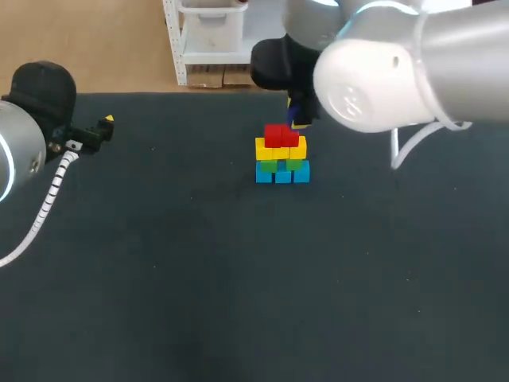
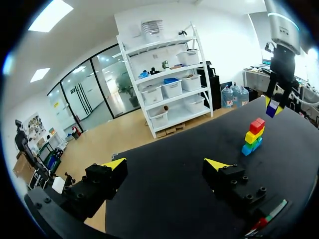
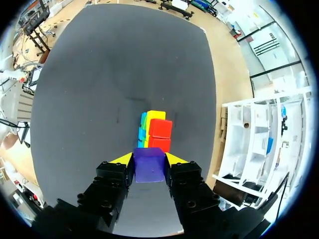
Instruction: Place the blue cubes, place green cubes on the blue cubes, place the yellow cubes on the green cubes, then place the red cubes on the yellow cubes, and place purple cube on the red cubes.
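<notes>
A: Right jaws clamped on purple cube (image 3: 149,167), raised just off the far-right of the red cubes (image 1: 280,135). Stack (image 1: 281,163) sits mid-worktop (image 1: 159,278), towards the far edge.
B: Left jaws?
A: Spread wide, empty, far left. Advice: centre purple over both reds, lower straight, let go only once seated. The stack looks easily nudged.

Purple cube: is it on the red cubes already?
Not on: the right gripper holds the purple cube between both fingers, apart from the red cubes.

Blue cubes (image 1: 282,176), green cubes (image 1: 285,165), yellow cubes (image 1: 280,149), red cubes (image 1: 280,135), purple cube (image 3: 149,167)
</notes>
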### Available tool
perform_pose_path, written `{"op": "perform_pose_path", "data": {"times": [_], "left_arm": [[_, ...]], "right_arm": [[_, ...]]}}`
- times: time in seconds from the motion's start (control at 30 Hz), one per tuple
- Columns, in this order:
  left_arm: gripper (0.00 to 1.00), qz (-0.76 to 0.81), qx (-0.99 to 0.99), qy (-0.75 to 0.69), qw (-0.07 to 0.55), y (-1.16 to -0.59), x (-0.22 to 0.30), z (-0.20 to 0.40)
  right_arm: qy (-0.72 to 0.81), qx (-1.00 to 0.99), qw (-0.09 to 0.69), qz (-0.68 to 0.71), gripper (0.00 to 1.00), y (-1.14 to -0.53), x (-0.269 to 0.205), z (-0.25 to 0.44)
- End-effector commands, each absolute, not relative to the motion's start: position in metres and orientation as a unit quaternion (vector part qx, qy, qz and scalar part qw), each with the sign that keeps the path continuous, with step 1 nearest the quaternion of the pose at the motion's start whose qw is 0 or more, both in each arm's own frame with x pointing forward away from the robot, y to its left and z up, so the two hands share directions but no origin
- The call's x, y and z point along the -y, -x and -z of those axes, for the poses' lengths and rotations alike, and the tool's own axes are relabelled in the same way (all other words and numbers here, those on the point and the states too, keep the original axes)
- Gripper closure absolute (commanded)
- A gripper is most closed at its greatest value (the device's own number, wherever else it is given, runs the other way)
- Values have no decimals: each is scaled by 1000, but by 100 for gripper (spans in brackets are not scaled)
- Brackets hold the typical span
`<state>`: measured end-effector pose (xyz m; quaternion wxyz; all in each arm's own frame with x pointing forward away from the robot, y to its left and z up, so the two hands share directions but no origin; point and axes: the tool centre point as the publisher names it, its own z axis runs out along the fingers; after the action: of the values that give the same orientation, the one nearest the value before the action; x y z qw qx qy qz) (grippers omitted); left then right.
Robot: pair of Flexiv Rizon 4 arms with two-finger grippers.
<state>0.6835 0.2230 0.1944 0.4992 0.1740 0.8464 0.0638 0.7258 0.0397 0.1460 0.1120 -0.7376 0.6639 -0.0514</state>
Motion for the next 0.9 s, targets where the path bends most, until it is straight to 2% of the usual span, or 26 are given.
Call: {"op": "perform_pose_path", "data": {"times": [0.03, 0.9], "left_arm": [[0, -61, -848, -176, 497, -684, -225, -196], [0, -61, -848, -176, 497, -684, -225, -196]], "right_arm": [[738, -666, 97, 42, 100, -738, -51, -144], [727, -682, 68, 38, 100, -758, -62, -119]]}}
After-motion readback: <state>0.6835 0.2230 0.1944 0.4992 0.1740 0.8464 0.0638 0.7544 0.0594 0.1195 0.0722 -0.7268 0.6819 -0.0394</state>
